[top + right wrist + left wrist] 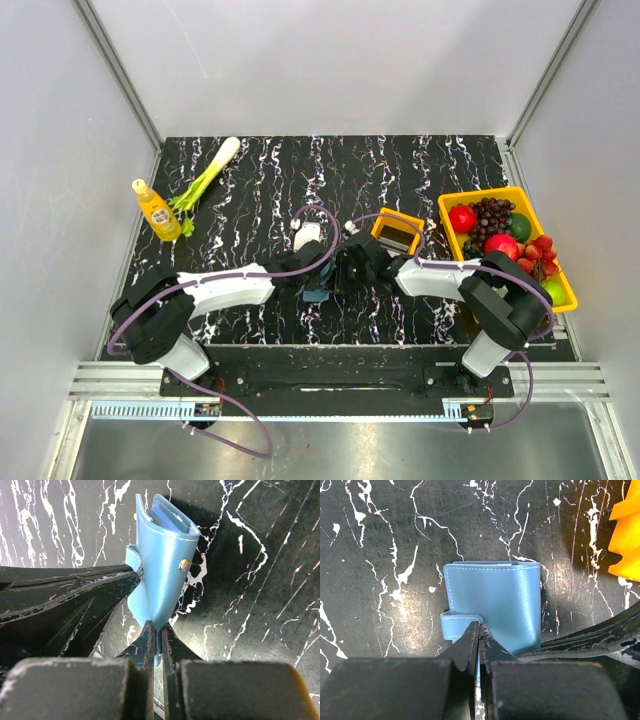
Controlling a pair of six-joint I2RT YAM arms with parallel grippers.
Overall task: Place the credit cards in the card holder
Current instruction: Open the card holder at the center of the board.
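The blue card holder (495,597) stands partly on edge between my two grippers at the table's middle (317,296). My left gripper (480,630) is shut on a thin edge of it, beside its small strap tab (452,625). From the other side my right gripper (161,630) is shut on its lower edge, so that it stands upright with its snap (184,564) facing right and its lighter inside showing at the top. In the top view the left gripper (322,280) and right gripper (340,278) meet there. A dark credit card (397,239) lies in the small orange tray.
The orange tray (384,222) sits just behind the right gripper and shows at the edge of the left wrist view (627,540). A yellow bin (450,204) of fruit stands at the right. A yellow bottle (156,210) and a leek (205,178) lie far left.
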